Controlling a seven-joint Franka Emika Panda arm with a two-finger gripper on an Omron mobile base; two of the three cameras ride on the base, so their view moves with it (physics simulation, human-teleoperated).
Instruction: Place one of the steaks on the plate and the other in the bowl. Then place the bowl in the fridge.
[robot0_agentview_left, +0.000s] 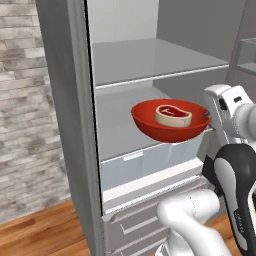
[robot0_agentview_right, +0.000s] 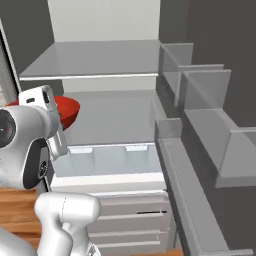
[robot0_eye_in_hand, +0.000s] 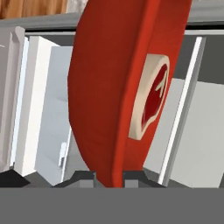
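We carry the bowl (robot0_agentview_left: 170, 122) by its three o'clock rim, our claw (robot0_eye_in_hand: 109, 177) pinching that edge so it rides level and keeps the steak (robot0_agentview_left: 173, 115) inside, hovering at the open fridge (robot0_agentview_left: 65, 100) just above the middle shelf (robot0_agentview_left: 117, 130).

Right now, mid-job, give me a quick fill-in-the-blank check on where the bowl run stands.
1. The gripper is clamped on the rim of the red ____.
2. Lying in the bowl is one ____.
3. The fridge door stands ____.
4. The bowl is ____ a shelf, not resting on it.

Missing words: bowl; steak; open; above
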